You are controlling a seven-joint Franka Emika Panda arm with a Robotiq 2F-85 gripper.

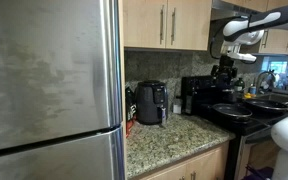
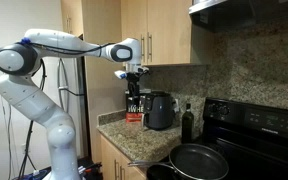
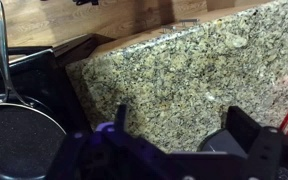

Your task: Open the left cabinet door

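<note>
The left cabinet door (image 1: 144,22) is a tall light-tan upper door with a slim silver handle on its right edge. It is shut in both exterior views (image 2: 132,20). Its twin door (image 1: 189,22) with the handle on its left edge is next to it. My gripper (image 2: 134,84) hangs below the upper cabinets, over the granite counter (image 3: 184,60), and points down. It also shows in an exterior view (image 1: 223,68). In the wrist view its two dark fingers (image 3: 179,115) are spread apart with only counter between them. It is open and empty, and touches no handle.
A black air fryer (image 2: 160,110) and a dark bottle (image 2: 188,122) stand on the counter, with a red item off to the side of my gripper. A frying pan (image 3: 14,130) sits on the black stove (image 1: 234,108). A steel fridge (image 1: 49,90) fills one side.
</note>
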